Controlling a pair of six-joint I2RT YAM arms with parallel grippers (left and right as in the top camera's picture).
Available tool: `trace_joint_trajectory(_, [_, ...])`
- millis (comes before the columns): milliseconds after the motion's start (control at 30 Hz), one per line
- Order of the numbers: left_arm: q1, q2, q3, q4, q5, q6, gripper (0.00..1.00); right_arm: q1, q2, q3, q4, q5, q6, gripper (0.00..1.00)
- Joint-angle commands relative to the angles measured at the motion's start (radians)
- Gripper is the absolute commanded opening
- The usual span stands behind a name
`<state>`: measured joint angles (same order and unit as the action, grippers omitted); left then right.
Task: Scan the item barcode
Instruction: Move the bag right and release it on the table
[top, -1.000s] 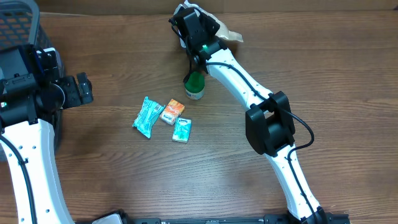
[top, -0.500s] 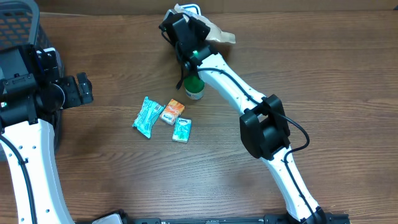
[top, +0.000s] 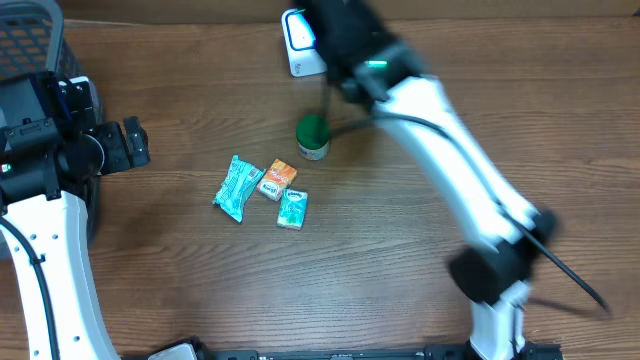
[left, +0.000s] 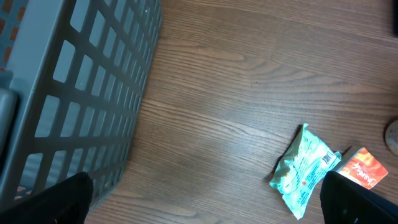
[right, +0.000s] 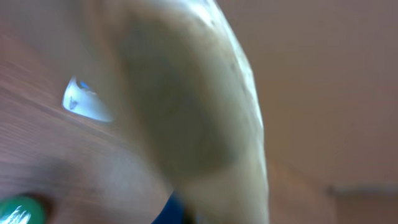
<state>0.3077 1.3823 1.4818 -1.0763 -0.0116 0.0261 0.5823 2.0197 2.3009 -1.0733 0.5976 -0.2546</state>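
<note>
The right end effector (top: 330, 30) has swung right, uncovering the scanner (top: 298, 42), and stays closed on a tan packet (right: 186, 106). The left end effector (left: 205, 208) stays open.

No legible text; only blurred print on orange packet (left: 362, 169); teal packet (left: 305, 169)

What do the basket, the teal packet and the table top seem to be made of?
Basket: probably moulded plastic, matt grey, with an even square lattice. Teal packet: thin glossy film, crinkled, with crimped ends. Table: wood or wood-look laminate, brown with visible grain; which of the two cannot be told.
</note>
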Motion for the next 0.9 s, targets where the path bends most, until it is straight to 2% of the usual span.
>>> trace_joint_trajectory(0, [-0.002,0.003,0.006,0.003,0.008,0.011,1.0,-0.08,-0.132,0.016,-0.142,-0.053,0.385,0.04])
trace_joint_trajectory(133, [-0.003,0.003,0.006,0.003,0.008,0.011,1.0,-0.227,-0.163,0.016,-0.401,-0.054,0.681,0.04])
trace_joint_trajectory(267, [-0.003,0.003,0.006,0.003,0.008,0.011,1.0,-0.38,-0.137,-0.007,-0.521,-0.105,0.803,0.04])
trace_joint_trajectory(467, [-0.002,0.003,0.006,0.003,0.008,0.012,1.0,-0.56,-0.097,-0.137,-0.466,-0.249,0.835,0.04])
trace_joint_trajectory(700, [-0.004,0.003,0.006,0.003,0.008,0.011,1.0,-0.708,-0.078,-0.354,-0.301,-0.447,0.829,0.04])
trace_joint_trajectory(867, [-0.004,0.003,0.006,0.003,0.008,0.011,1.0,-0.792,-0.078,-0.49,-0.244,-0.46,0.828,0.04])
